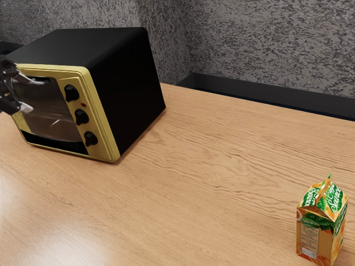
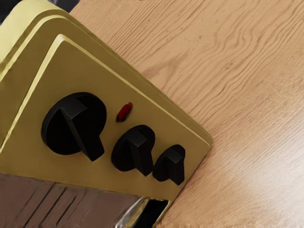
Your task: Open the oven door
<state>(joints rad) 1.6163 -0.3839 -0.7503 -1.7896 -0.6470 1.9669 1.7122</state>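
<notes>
At the left edge of the frame, our black two-finger gripper (image 1: 37, 94) has its fingers spread apart – gripping nothing – in front of the smooth, see-through oven door (image 1: 55, 122). The door is set in the glossy yellow front of a boxy, matte-black oven (image 1: 125, 83) at the upper left; we cannot tell whether it is ajar. Beside it run three round black knobs (image 2: 74, 123) with raised bar grips, and a small red oval light (image 2: 124, 112). We see streaky wood grain on the tabletop (image 1: 194, 166), and at lower right a gable-topped orange-and-green carton (image 1: 316, 238).
</notes>
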